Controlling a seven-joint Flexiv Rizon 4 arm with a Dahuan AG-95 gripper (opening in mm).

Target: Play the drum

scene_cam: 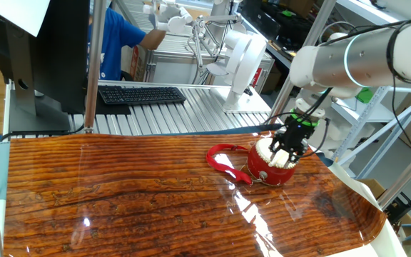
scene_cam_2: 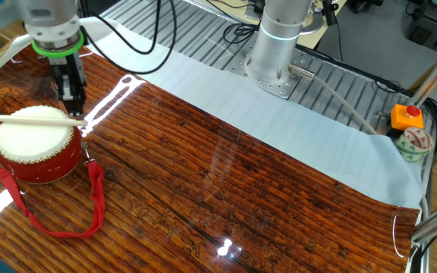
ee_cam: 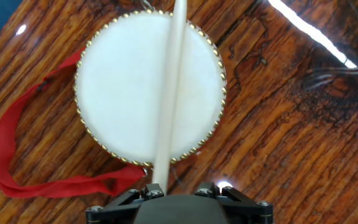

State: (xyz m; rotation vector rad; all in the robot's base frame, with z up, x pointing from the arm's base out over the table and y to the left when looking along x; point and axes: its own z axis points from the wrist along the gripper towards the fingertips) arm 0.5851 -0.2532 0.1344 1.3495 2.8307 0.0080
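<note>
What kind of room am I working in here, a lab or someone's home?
Most likely a robotics lab or workshop. Behind the wood-grain table are a keyboard on a slatted metal bench, aluminium frame posts, and a red emergency-stop button. The gripper is near a drumstick over the drum.

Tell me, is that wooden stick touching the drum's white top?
Cannot tell. In the other fixed view the stick lies level right along the drum head, with no plain gap or contact; the hand view looks straight down.

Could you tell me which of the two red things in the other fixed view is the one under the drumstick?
The drum at the left, cream-headed, lies under the drumstick near the claw; the red button sits far right.
</note>
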